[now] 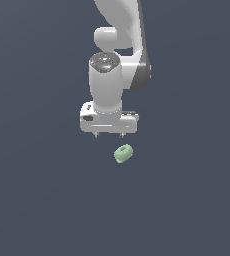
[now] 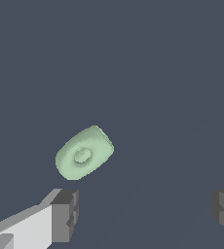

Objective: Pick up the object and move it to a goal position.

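The block (image 1: 123, 153) (image 2: 84, 152) is small, pale mint green and rounded, with a round dent in one face. It lies tilted on the plain dark floor (image 1: 42, 200), just below the white gripper (image 1: 108, 135) (image 2: 145, 214) and untouched by it. The gripper's dark fingers (image 2: 66, 214) stand wide apart, holding nothing.

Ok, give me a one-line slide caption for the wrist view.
Open gripper with dark finger pads apart, small pale mint-green rounded block with a dented face lying ungrasped beyond them.
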`<move>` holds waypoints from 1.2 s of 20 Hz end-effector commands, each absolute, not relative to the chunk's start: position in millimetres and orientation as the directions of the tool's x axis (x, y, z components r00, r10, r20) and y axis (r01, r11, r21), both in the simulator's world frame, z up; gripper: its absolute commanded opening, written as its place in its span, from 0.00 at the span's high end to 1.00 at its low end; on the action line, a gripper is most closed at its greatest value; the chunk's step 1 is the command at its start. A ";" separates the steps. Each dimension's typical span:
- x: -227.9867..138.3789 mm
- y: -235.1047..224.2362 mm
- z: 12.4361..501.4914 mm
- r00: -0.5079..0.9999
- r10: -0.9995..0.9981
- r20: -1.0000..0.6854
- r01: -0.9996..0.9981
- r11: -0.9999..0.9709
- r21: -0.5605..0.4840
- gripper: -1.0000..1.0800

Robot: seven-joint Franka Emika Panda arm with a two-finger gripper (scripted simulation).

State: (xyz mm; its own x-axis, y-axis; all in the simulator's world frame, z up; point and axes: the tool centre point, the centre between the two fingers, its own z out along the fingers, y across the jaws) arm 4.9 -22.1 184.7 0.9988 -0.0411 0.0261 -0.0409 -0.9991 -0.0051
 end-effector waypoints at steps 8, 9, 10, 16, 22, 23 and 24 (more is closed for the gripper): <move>6.4 -12.9 183.0 0.999 -0.045 0.019 -0.045 -0.999 0.000 0.04; 6.6 -11.2 182.8 0.999 -0.045 0.018 -0.045 -0.999 0.000 0.04; 6.8 -9.9 182.7 0.999 -0.045 0.018 -0.045 -0.999 0.001 0.04; 6.9 -8.7 182.4 0.999 -0.046 0.017 -0.046 -0.999 0.002 0.04; 7.4 -6.4 179.3 0.996 -0.083 0.016 -0.083 -0.997 0.000 0.04; 7.6 -5.8 178.4 0.995 -0.094 0.015 -0.094 -0.996 0.000 0.04; 7.7 -5.1 177.4 0.994 -0.106 0.015 -0.106 -0.994 -0.001 0.04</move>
